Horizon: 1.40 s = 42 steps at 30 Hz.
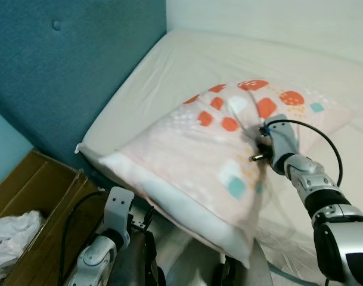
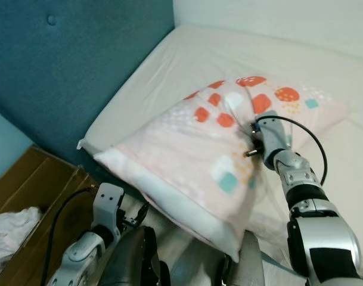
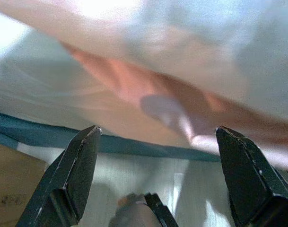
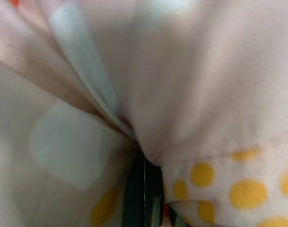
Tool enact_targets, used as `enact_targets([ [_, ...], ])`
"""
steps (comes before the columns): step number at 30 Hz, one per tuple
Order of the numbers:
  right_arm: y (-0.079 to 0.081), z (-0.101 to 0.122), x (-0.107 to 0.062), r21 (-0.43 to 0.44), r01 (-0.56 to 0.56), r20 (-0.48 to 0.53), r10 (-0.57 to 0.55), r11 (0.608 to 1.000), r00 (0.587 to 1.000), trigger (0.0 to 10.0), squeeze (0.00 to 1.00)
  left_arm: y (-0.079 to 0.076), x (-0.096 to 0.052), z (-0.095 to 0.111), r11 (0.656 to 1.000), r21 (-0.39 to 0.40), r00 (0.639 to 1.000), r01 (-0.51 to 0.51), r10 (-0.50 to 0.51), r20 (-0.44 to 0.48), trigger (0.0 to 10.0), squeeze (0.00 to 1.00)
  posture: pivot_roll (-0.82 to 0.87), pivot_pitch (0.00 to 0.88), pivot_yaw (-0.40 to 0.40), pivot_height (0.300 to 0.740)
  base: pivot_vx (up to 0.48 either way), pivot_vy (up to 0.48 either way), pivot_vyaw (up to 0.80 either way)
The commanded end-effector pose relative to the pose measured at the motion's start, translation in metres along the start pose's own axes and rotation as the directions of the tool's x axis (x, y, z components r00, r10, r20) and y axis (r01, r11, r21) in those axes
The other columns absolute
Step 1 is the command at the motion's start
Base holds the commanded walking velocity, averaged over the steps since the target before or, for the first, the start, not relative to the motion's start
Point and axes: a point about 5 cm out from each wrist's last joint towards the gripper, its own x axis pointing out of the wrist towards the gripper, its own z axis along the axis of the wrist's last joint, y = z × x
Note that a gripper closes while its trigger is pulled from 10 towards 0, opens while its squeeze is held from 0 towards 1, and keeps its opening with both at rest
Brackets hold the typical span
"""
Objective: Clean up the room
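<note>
The right claw (image 1: 257, 145) was pinched shut on the soft pink pillow with red and yellow spots (image 1: 211, 161), which hung off the white bed's (image 1: 187, 65) near edge. It should pull slowly. The left claw (image 3: 158, 189) was wide apart, low beside the brown cardboard box (image 1: 38, 196).

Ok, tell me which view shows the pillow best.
Left eye view: the pillow lies partly on the bed, right hand pinching its cover. Right wrist view shows bunched fabric close up; left wrist view its underside.
</note>
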Motion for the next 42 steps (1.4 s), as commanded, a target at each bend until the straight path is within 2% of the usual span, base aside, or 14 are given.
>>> enact_targets([
  [1, -0.029, 0.019, -0.006, 0.021, 0.196, 0.152, -0.197, 0.98, 0.969, 0.0, 0.0, -0.002, -0.005, -0.014, 1.0, -0.02, 0.999, 0.002, -0.003, -0.047, 10.0, 0.0, 0.12, 0.262, -0.01, 0.591, 0.0, 0.0, 0.0],
  [7, -0.037, 0.022, -0.008, -0.039, 0.315, 0.174, -0.304, 0.948, 0.937, 0.0, 0.0, -0.003, -0.004, -0.013, 1.0, -0.02, 0.999, 0.004, -0.005, -0.045, 10.0, 0.0, 0.12, 0.254, -0.013, 0.591, 0.0, 0.0, 0.0],
  [9, -0.044, 0.032, -0.011, -0.053, 0.403, 0.229, -0.382, 0.914, 0.895, 0.0, 0.0, -0.003, -0.002, -0.013, 1.0, -0.023, 0.999, 0.0, -0.001, -0.04, 10.0, 0.0, 0.12, 0.238, -0.015, 0.591, 0.0, 0.0, 0.0],
  [17, -0.03, 0.066, -0.008, -0.22, 0.393, 0.415, -0.279, 0.893, 0.866, 0.0, 0.0, -0.003, 0.002, -0.012, 0.999, -0.043, 1.0, -0.006, 0.005, -0.031, 10.0, 0.0, 0.11, 0.223, -0.012, 0.591, 0.0, 0.0, 0.0],
  [21, -0.03, 0.073, -0.009, -0.38, 0.429, 0.467, -0.23, 0.82, 0.854, 0.0, 0.0, -0.006, 0.005, -0.01, 0.999, -0.049, 1.0, 0.0, -0.001, -0.02, 10.0, 0.0, 0.1, 0.222, -0.016, 0.591, 0.0, 0.0, 0.0],
  [26, -0.031, 0.042, -0.006, -0.257, 0.332, 0.288, -0.256, 0.908, 0.923, 0.0, 0.0, -0.007, 0.008, -0.011, 0.997, -0.074, 1.0, -0.008, 0.006, -0.017, 10.0, 0.0, 0.09, 0.218, -0.018, 0.591, 0.0, 0.0, 0.0],
  [27, -0.021, 0.004, -0.006, -0.18, 0.267, 0.105, -0.252, 0.947, 0.962, 4.5, 0.0, -0.008, 0.01, -0.01, 0.997, -0.08, 1.0, -0.007, 0.006, -0.011, 10.0, 0.0, 0.09, 0.21, -0.024, 0.591, 0.0, 0.0, 0.0],
  [29, -0.021, 0.004, -0.006, -0.18, 0.267, 0.105, -0.252, 0.947, 0.962, 4.5, 0.0, -0.008, 0.01, -0.01, 0.997, -0.08, 1.0, -0.007, 0.006, -0.011, 10.0, 0.0, 0.09, 0.21, -0.024, 0.591, 0.0, 0.0, 0.0],
  [30, -0.016, -0.012, -0.007, -0.133, 0.254, 0.038, -0.251, 0.958, 0.967, 9.1, 0.0, -0.009, 0.012, -0.009, 0.997, -0.083, 1.0, -0.007, 0.007, -0.007, 10.0, 0.0, 0.09, 0.21, -0.024, 0.591, 0.0, 0.0, 0.0],
  [32, -0.011, -0.027, -0.009, -0.071, 0.26, -0.021, -0.262, 0.963, 0.965, 10.0, 0.0, -0.009, 0.013, -0.008, 0.996, -0.088, 1.0, -0.009, 0.009, -0.003, 10.0, 0.0, 0.09, 0.206, -0.022, 0.591, 0.0, 0.0, 0.0],
  [33, -0.008, -0.037, -0.011, -0.021, 0.282, -0.063, -0.283, 0.959, 0.957, 10.0, 0.88, -0.008, 0.015, -0.007, 0.996, -0.091, 1.0, -0.01, 0.01, -0.001, 10.0, 0.0, 0.08, 0.196, -0.022, 0.591, 0.0, 0.0, 0.0],
  [35, -0.008, -0.037, -0.011, -0.021, 0.282, -0.063, -0.283, 0.959, 0.957, 10.0, 0.88, -0.008, 0.015, -0.007, 0.996, -0.091, 1.0, -0.01, 0.01, -0.001, 10.0, 0.0, 0.08, 0.196, -0.022, 0.591, 0.0, 0.0, 0.0],
  [36, -0.006, -0.045, -0.013, 0.036, 0.299, -0.102, -0.294, 0.954, 0.95, 10.0, 1.0, -0.007, 0.016, -0.007, 0.996, -0.093, 1.0, -0.011, 0.011, 0.0, 10.0, 0.0, 0.08, 0.19, -0.021, 0.591, 0.0, 0.0, 0.0],
  [42, -0.01, -0.044, -0.013, 0.204, 0.31, -0.133, -0.287, 0.929, 0.949, 10.0, 1.0, -0.002, 0.023, -0.003, 0.993, -0.114, 1.0, -0.026, 0.028, 0.014, 10.0, 0.0, 0.06, 0.163, -0.025, 0.591, 0.0, 0.0, 0.0],
])
